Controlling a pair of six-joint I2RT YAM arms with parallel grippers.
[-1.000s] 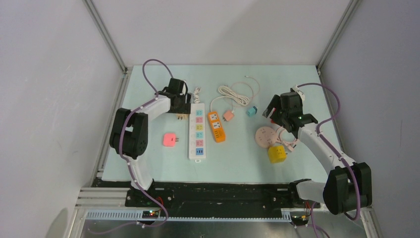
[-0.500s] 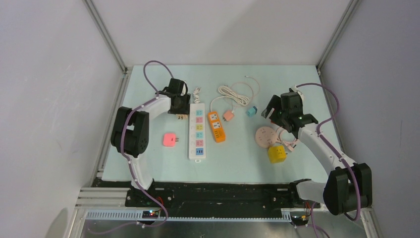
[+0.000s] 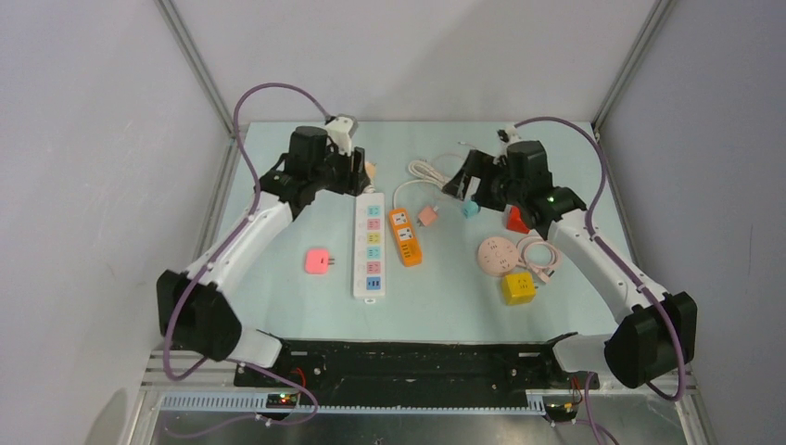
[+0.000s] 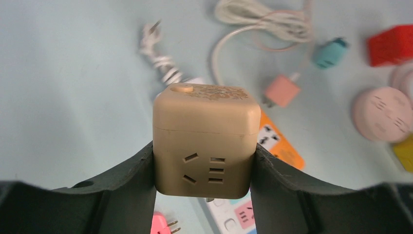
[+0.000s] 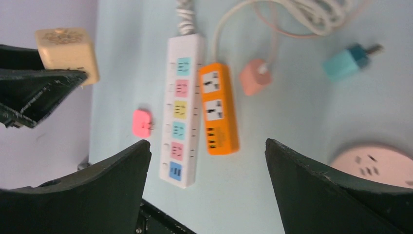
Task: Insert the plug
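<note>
The beige cube plug (image 4: 204,141) is clamped between the left jaws and raised off the desk (image 3: 445,315), above the far end of the white power strip (image 3: 368,246). Its socket face looks toward the wrist camera (a round button shows on its top). Just right of that strip lies the orange power strip (image 3: 405,236), and to its left a pink plug (image 3: 319,261). The right jaws stand spread wide, holding nothing, raised near the teal adapter (image 3: 471,209), the salmon adapter (image 3: 427,216) and the coiled white cord (image 3: 445,174). Further right sit a red cube (image 3: 515,220), a round pink socket (image 3: 497,253) and a yellow cube (image 3: 518,287).
</note>
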